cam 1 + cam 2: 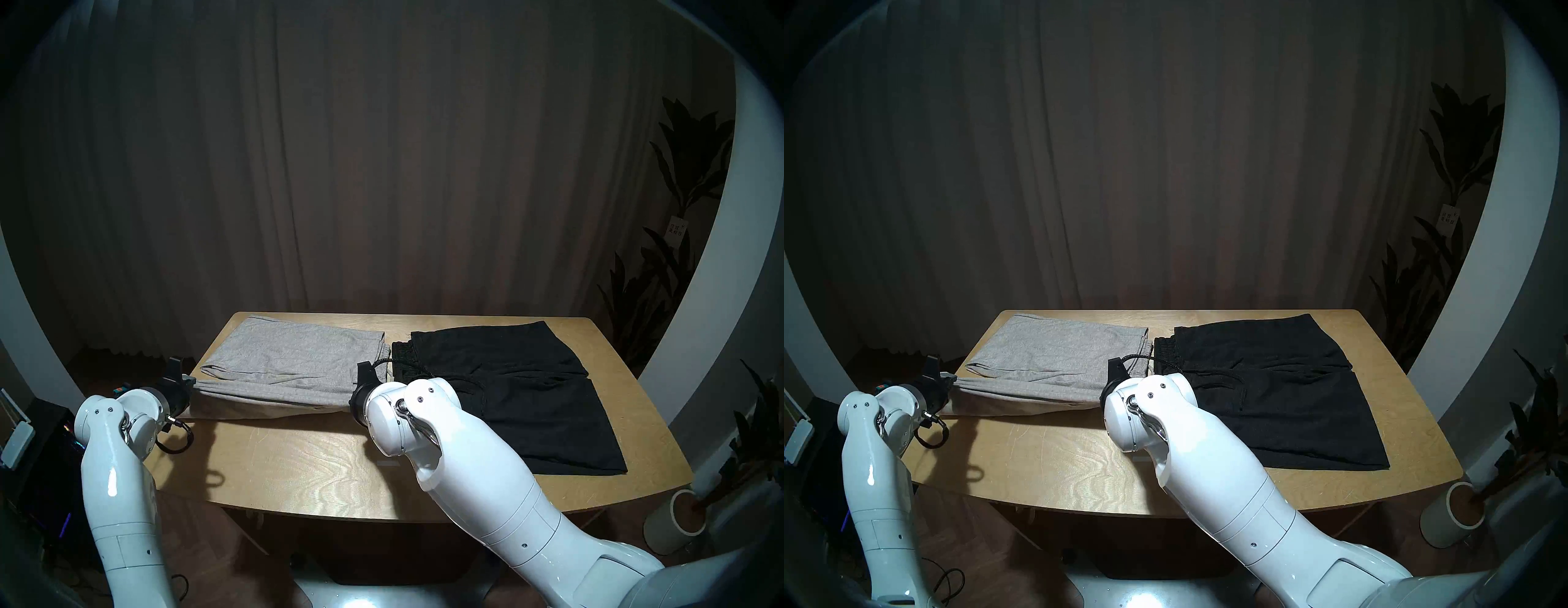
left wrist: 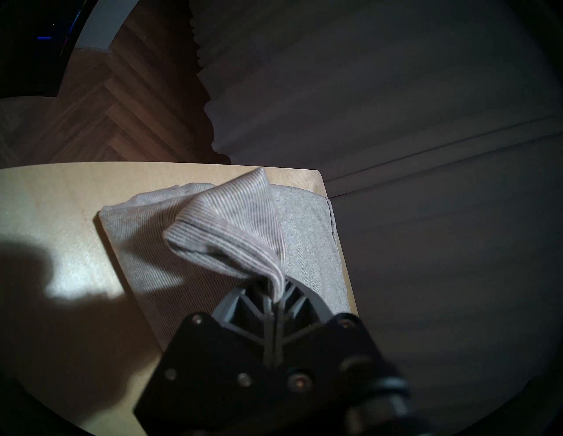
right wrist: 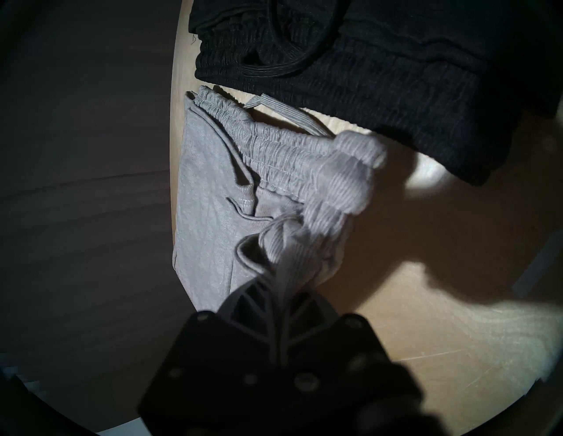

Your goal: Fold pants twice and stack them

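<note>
Left pincer [image 2: 275, 300]: pressed tight on a ribbed cuff of the grey pants [image 1: 292, 361], cloth bunched and lifted off the layer below, seen close in the left wrist view. Right pincer [image 3: 281, 292]: likewise clamped, pinching ribbed grey cloth at the near edge, just below the gathered waistband [image 3: 274, 146] with its pale cord [image 3: 283, 112]. From the head, left pincer [image 1: 186, 380] at the table's left edge, right pincer [image 1: 360, 384] at the garment's right end, mostly hidden behind its own white wrist; near edge of the grey cloth stretched between the two, raised slightly above the wood.

Grey pants spread over the far left part of the table [image 1: 297, 458], far layer lying flat, waistband end toward the middle. Just beside, on the right half, black pants [image 1: 509, 382] lying flat and wide, gathered waistband next to the grey one with a narrow strip of wood between; black cord [image 3: 274, 67] looped on top.

Beyond the table, dark curtain [image 1: 382, 170]. Far right, leafy plant [image 1: 687, 170] with a small white tag [image 1: 676, 231], writing too small to read. On the floor at right, pale round pot [image 1: 674, 522]. No brand or label legible on either garment.
</note>
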Controlling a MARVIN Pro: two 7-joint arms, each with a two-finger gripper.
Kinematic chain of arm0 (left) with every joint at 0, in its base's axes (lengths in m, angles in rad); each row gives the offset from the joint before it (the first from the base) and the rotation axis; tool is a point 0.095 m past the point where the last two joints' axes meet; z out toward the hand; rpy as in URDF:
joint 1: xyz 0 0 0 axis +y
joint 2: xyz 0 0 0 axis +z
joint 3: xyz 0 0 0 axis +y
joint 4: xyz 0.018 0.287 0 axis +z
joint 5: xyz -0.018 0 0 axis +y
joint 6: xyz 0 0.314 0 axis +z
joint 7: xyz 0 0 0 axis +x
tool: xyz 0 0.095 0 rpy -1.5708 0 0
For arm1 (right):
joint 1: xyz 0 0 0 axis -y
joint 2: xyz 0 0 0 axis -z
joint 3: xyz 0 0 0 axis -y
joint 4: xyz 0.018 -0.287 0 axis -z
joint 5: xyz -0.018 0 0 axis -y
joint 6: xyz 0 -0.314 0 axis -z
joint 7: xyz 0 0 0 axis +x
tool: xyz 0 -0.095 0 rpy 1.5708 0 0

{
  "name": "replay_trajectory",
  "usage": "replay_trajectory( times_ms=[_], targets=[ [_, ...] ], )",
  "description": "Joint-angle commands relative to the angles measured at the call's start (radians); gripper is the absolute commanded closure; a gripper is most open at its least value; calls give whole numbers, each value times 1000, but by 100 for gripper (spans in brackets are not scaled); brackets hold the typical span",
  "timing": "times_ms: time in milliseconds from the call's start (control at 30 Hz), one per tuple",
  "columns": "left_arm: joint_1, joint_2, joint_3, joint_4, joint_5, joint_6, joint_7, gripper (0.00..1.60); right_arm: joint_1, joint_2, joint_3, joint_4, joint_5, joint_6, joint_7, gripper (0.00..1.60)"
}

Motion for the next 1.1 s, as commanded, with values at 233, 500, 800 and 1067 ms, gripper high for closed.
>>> replay_trajectory(
  times_ms=[233,500,800,1067],
  targets=[
    [-173,113,72,155,37,-38,-62,160,99,-75,8,105,-16,-10,32,160],
    [-240,142,114,223,46,-58,-82,160,153,-97,24,169,-19,-9,56,160],
    [-303,181,178,302,60,-76,-115,160,201,-120,35,236,-21,-7,82,160],
    [-383,209,237,385,80,-89,-132,160,247,-136,42,294,-24,-3,103,160]
  ],
)
